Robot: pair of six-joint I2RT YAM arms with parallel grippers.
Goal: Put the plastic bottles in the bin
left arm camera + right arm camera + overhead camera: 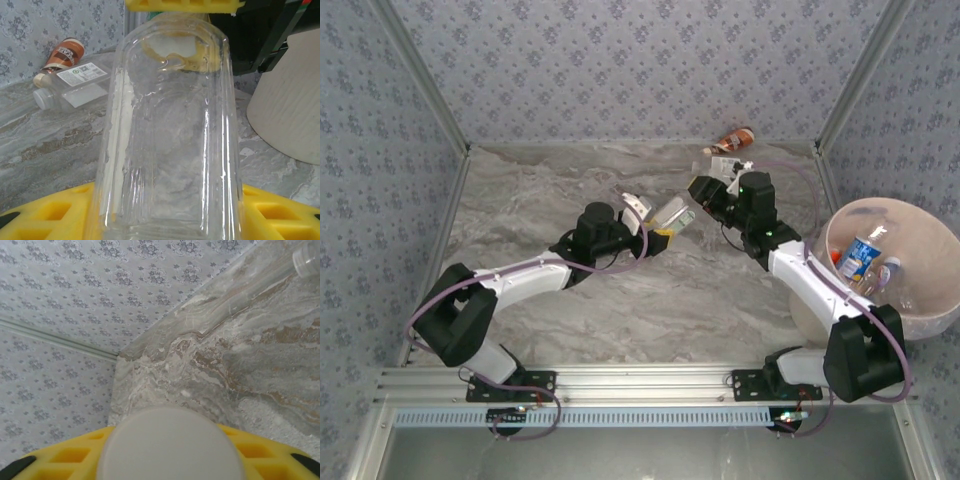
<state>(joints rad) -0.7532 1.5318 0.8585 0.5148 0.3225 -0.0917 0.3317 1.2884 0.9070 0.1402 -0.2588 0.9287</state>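
Clear bottle (170,140) is off the surface, clamped in the left tool (665,222) between its yellow pads (45,215), mid-surface. Green-and-white label visible on it.

Right tool (700,188) sits just right of it, jaws closing on a round whitish object (170,445). Can't tell what the object is.

Bin (942,300) is at the right edge of the surface, well apart from both tools. It holds a blue-labelled bottle (860,258) and a few more; the rest are too small to tell apart.

Two bottles lie on their sides at the far wall, just beside each other: a brown-labelled bottle (62,54) and a clear white-labelled bottle (75,85).

The grey marbled surface (570,320) is boxed in by patterned wallpaper (620,60).
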